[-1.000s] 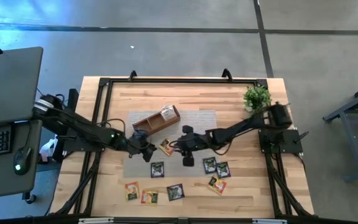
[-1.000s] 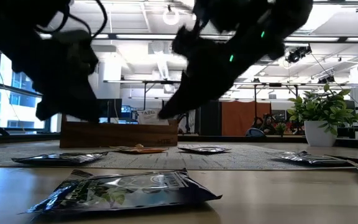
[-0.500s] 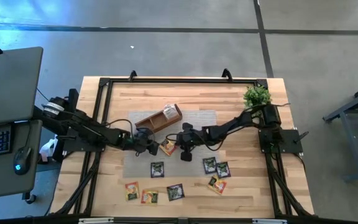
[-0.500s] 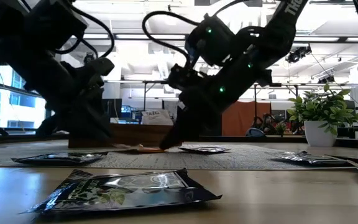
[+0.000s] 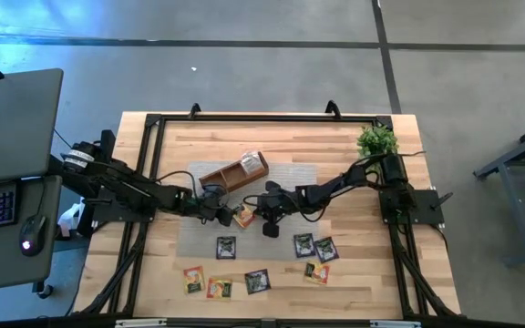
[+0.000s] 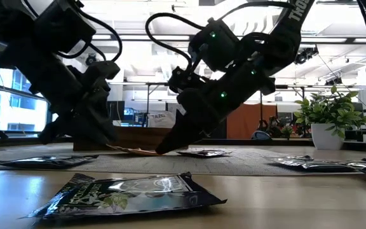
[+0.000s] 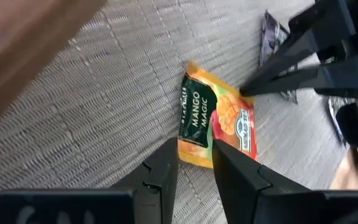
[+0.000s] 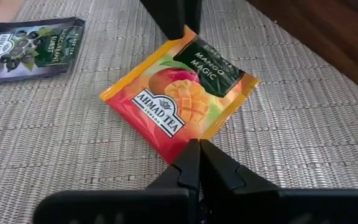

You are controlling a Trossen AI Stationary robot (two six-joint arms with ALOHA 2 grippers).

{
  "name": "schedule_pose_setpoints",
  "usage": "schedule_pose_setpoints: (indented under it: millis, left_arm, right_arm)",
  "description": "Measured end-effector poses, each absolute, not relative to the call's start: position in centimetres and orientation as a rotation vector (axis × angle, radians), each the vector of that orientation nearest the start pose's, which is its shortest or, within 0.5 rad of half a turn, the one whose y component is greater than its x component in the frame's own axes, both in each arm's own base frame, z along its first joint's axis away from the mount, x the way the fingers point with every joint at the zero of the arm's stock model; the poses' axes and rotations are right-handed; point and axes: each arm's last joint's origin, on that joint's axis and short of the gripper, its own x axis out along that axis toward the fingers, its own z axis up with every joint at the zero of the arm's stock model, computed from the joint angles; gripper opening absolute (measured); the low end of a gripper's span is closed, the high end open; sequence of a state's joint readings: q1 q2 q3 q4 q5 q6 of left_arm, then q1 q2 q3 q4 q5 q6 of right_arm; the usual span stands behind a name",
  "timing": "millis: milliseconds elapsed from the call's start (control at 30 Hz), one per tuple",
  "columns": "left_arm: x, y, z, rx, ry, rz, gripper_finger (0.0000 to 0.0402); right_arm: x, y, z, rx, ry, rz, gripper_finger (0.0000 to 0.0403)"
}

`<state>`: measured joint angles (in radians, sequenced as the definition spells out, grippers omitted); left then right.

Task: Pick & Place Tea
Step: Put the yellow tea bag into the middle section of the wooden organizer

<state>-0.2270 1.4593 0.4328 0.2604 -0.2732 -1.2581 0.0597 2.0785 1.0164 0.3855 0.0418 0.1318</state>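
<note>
Right gripper (image 8: 199, 163) has its fingers pinched shut on a corner of the mango sachet (image 8: 180, 99), which lies flat on the grey mat (image 5: 294, 173) mid-bench, just off the tray's (image 5: 233, 173) near end. Left gripper (image 7: 194, 163) sits at the sachet's opposite edge, fingers slightly apart with that edge between them; whether they grip it I cannot tell. Seven more sachets (image 5: 313, 246) lie scattered toward the bench's front edge. Judging by that, most of the picking remains.
</note>
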Motion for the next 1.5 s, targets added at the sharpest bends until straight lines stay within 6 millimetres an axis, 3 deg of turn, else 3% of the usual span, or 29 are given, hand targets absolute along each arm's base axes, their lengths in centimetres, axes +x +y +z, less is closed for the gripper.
schedule_pose_setpoints:
  millis: [233,500,733,900,1100,1300,1500]
  left_arm:
    - [23.3,-4.7,12.1,-0.946,0.633,0.444,0.0096]
    - [23.4,-4.7,12.2,-0.905,0.627,0.425,0.0009]
    - [23.5,-4.8,12.6,-0.893,0.617,0.389,0.0002]
    - [23.4,-4.8,13.1,-0.869,0.604,0.357,0.0001]
    - [23.0,-4.7,15.3,-0.825,0.538,0.283,0.0001]
    - [21.1,-4.1,17.9,-0.751,0.493,0.294,0.0]
    - [17.2,-2.5,19.2,-0.581,0.493,0.549,0.0]
  right_arm:
    - [39.5,2.2,8.9,0.09,0.663,-0.034,0.0002]
    - [39.6,3.1,9.0,0.05,0.638,-0.006,0.0002]
    - [39.6,3.4,9.3,0.058,0.624,0.003,0.0013]
    - [39.5,3.6,11.3,0.061,0.584,0.019,0.003]
    - [39.2,3.8,13.4,0.06,0.551,0.017,0.0039]
    - [39.0,3.6,13.3,0.03,0.581,-0.019,0.0025]
    - [38.9,3.5,13.1,0.011,0.605,-0.061,0.0013]
